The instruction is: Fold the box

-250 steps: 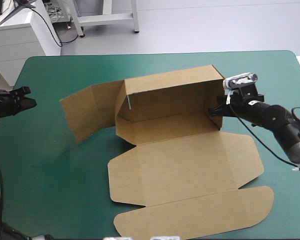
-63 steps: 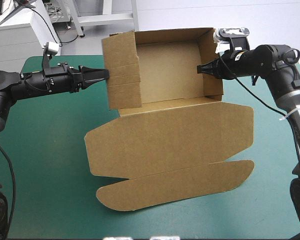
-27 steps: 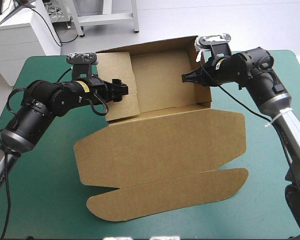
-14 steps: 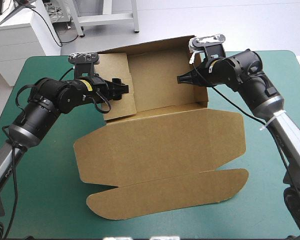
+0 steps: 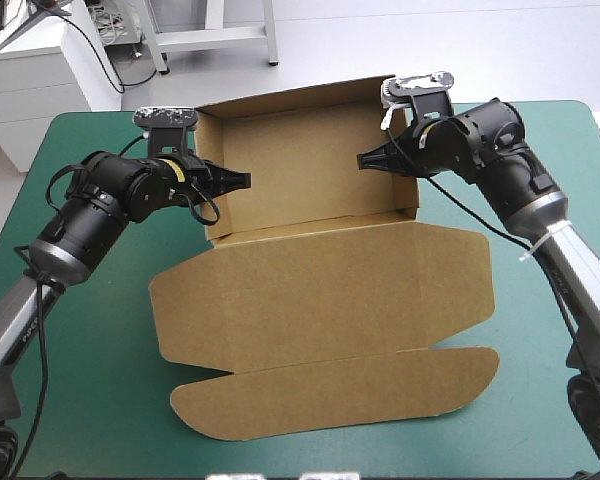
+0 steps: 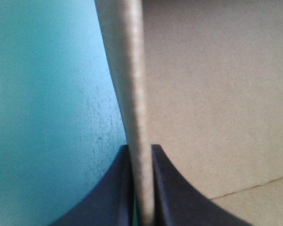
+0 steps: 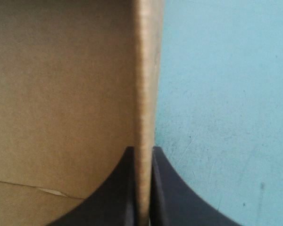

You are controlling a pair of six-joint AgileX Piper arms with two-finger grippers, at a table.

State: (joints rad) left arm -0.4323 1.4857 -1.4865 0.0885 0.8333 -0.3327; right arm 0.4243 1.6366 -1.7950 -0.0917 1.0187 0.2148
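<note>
Left gripper point(image 6: 141, 149), right gripper point(image 7: 142, 149) — each pinching box point(image 5: 320, 290) walls (wrist views).

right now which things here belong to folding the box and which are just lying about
Part of the job:
brown cardboard box, walls raised, lid flat
left gripper of two black fingers, shut on the box's left wall
right gripper, shut on its right wall

Just there:
teal-green table cover

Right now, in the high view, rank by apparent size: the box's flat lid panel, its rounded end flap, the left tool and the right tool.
1. lid panel
2. rounded end flap
3. left tool and right tool, too alike to rank
</note>
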